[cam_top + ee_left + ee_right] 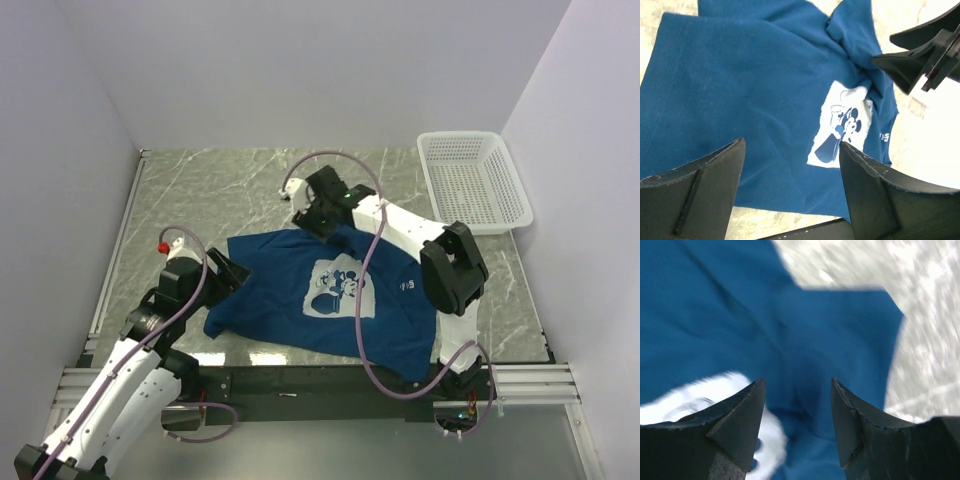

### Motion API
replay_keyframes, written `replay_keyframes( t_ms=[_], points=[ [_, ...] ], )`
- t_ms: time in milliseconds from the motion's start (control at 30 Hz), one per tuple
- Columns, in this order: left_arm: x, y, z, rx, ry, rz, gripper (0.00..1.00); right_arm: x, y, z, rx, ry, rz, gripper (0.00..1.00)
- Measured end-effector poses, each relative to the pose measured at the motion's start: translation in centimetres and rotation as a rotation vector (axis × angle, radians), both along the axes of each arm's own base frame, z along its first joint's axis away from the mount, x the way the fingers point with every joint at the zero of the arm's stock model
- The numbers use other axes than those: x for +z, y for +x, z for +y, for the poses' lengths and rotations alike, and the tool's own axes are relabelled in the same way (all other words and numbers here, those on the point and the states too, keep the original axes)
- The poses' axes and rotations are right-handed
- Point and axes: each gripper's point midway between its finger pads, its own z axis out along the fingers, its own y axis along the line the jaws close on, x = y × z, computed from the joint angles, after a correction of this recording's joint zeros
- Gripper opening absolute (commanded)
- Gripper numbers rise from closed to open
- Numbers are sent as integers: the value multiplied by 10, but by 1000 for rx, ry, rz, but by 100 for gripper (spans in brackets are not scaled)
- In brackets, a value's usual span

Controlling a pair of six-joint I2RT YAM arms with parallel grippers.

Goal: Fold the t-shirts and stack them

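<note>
One dark blue t-shirt lies front up on the grey marbled desk, in the lower middle of the top view. Its white square cartoon print sits near its centre, and its lower right corner reaches the near edge of the desk. The cloth is mostly flat on the left side and bunched into folds toward the upper right, close to the print. The left fingers are spread wide apart with nothing between them. In the top view they sit at the left edge of the shirt, and in the left wrist view the blue cloth and the print show through the gap between them. Their tips do not touch the cloth. The right arm reaches from the lower right of the top view across the right side of the shirt to its upper edge. The right fingers are also spread, pinching nothing. The right wrist view is blurred, but blue cloth fills the gap between them, the print is a white smear at the lower left, and bare desk shows at the upper right. A white mesh basket stands at the upper right of the top view, well apart from the shirt.
</note>
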Motion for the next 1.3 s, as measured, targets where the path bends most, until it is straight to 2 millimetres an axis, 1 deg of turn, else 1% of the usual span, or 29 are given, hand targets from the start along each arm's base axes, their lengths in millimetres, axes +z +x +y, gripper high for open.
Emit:
replay_keyframes(
  t_ms=[67, 133, 167, 200, 267, 333, 367, 433, 500, 567, 667, 700, 767, 833, 900, 933, 1000, 1067, 1167, 1300],
  points=[
    [3, 1, 1, 5, -3, -13, 81, 0, 11, -21, -50, 6, 20, 63],
    [1, 2, 1, 8, -1, -6, 81, 6, 29, -53, -130, 37, 37, 64],
    [0, 4, 1, 11, 1, -1, 81, 11, 35, -65, -162, 65, 51, 64],
    [-3, 7, 1, 14, 2, 7, 81, 15, 47, -87, -220, 84, 61, 64],
    [-7, 14, 2, 24, 2, 23, 81, 25, 67, -121, -312, 134, 77, 64],
    [-13, 23, 5, 39, -2, 43, 81, 31, 80, -143, -369, 177, 104, 64],
    [-16, 28, 7, 49, -2, 54, 81, 32, 87, -151, -392, 201, 118, 64],
    [-24, 38, 15, 74, -7, 79, 81, 26, 91, -156, -413, 228, 153, 63],
    [-35, 52, 29, 114, -11, 110, 80, 10, 82, -157, -422, 220, 214, 63],
    [-45, 62, 42, 144, -12, 148, 79, -7, 69, -156, -422, 193, 262, 63],
    [-59, 78, 53, 159, -11, 199, 76, -29, 41, -163, -408, 126, 314, 64],
    [-62, 83, 56, 158, -11, 213, 75, -36, 28, -166, -393, 101, 337, 64],
    [-68, 97, 60, 153, -7, 244, 71, -41, 7, -173, -368, 72, 370, 64],
    [-72, 113, 63, 145, 4, 259, 68, -40, -11, -180, -345, 62, 379, 64],
    [-74, 132, 65, 131, 15, 270, 65, -34, -25, -185, -332, 65, 376, 64],
    [-74, 141, 65, 121, 20, 273, 61, -30, -31, -187, -325, 70, 368, 64],
    [-76, 156, 65, 98, 32, 277, 56, -24, -37, -188, -316, 85, 352, 64],
    [-79, 165, 65, 75, 43, 289, 55, -20, -43, -189, -307, 103, 340, 64],
    [-88, 171, 65, 41, 68, 317, 53, -22, -51, -189, -302, 127, 350, 64],
    [-106, 167, 65, 3, 90, 386, 49, -30, -56, -195, -318, 143, 376, 64]
  ],
)
